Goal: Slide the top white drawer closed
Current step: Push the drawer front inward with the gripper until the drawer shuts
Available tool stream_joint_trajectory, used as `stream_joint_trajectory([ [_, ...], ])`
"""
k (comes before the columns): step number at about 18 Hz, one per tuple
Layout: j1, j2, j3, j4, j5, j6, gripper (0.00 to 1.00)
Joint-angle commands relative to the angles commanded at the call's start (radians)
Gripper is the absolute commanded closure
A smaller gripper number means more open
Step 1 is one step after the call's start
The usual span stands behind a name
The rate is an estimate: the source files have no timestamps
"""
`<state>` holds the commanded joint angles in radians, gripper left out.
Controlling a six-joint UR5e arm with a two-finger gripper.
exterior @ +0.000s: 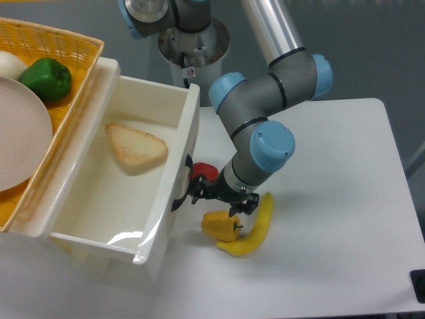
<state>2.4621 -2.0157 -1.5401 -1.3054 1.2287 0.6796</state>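
The black two-finger gripper (199,191) sits just beside the glossy white plastic top drawer's (106,199) front panel. Close below it lie a yellow bell pepper (221,226) and a curved yellow banana (252,229); the white desk (332,219) to their right lies open.

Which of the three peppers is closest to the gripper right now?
The red pepper, wedged between the top white drawer front and the gripper. The yellow pepper lies just below it; the green pepper sits far off in the basket.

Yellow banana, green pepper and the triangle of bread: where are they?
Yellow curved banana (255,229), fixed camera view, on its middle.
Green shiny pepper (45,78), fixed camera view, on its body.
Tan triangular bread slice (136,147), fixed camera view, on its centre.
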Motion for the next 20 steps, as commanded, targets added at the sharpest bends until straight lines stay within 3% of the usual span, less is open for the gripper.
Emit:
stream_joint_trajectory([
  [20,-0.081,0.014,-0.002,0.005,0.008,0.008,0.00],
])
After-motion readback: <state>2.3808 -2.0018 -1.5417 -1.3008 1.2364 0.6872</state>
